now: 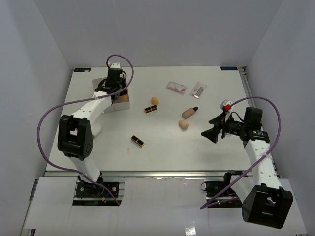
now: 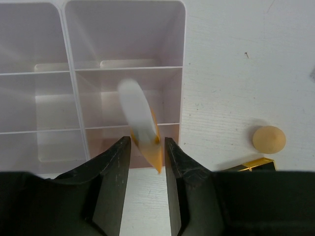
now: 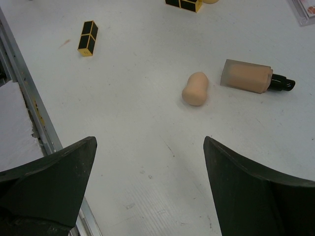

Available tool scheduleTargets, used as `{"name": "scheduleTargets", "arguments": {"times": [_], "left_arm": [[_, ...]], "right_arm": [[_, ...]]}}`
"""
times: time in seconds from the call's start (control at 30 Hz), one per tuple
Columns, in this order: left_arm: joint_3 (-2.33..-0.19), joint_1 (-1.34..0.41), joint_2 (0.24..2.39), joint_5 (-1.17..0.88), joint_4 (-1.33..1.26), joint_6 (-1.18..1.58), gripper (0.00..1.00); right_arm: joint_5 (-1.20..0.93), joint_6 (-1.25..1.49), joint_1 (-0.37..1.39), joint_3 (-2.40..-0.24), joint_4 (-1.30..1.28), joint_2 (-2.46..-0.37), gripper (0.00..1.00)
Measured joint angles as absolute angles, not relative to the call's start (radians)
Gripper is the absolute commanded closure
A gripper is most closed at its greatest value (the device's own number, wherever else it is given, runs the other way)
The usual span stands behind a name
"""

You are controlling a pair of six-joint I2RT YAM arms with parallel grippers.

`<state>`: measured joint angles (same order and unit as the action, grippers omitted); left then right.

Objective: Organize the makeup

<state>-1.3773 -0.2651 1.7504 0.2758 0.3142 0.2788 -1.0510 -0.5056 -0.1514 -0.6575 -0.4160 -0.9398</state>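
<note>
While the drop into the box is the step in hand, orange tube (image 2: 142, 125): tilted between the left fingers, white cap forward, above the right-hand column of the white box (image 2: 183, 73); not yet lying in a cell.
Left gripper (image 2: 147, 143): jaws narrow on either side of the tube. Blur smears the tube, which is falling now that they have let go.
Right gripper (image 3: 150, 147): spread wide and empty, above bare table near a sponge (image 3: 195, 88) and the tan bottle (image 3: 248, 76).
Loose on the table: near lipstick (image 1: 138, 141), far lipstick (image 1: 151, 108), second sponge (image 2: 268, 139), pink packet (image 1: 176, 87), clear packet (image 1: 198, 89), all apart from the box.
Doing it well: keep the wrist centred over one cell, not over a divider. Part the jaws low so the tube slides in lengthwise, then lift straight up clear of the walls.
Risk: a tilted tube may bridge a divider or tip out over the near rim.
</note>
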Motion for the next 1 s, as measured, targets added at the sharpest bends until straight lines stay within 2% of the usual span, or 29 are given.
{"name": "scheduleTargets", "arguments": {"times": [0.27,0.7,0.87,1.0], "left_arm": [[-1.361,-0.265,1.750,0.239,0.313,0.281,0.40],[-1.325,-0.265,1.742,0.212,0.312,0.282,0.40],[-1.291,-0.265,1.668,0.185,0.328,0.292,0.29],[-1.204,-0.258,1.491,0.152,0.339,0.339,0.23]], "right_arm": [[-1.053,-0.506,-0.157,-0.657,-0.416,-0.940,0.04],[-1.058,-0.506,-0.157,-0.657,-0.416,-0.940,0.04],[-1.063,-0.513,-0.157,-0.657,-0.417,-0.939,0.04],[-1.077,-0.533,-0.157,-0.657,-0.418,-0.939,0.04]]}}
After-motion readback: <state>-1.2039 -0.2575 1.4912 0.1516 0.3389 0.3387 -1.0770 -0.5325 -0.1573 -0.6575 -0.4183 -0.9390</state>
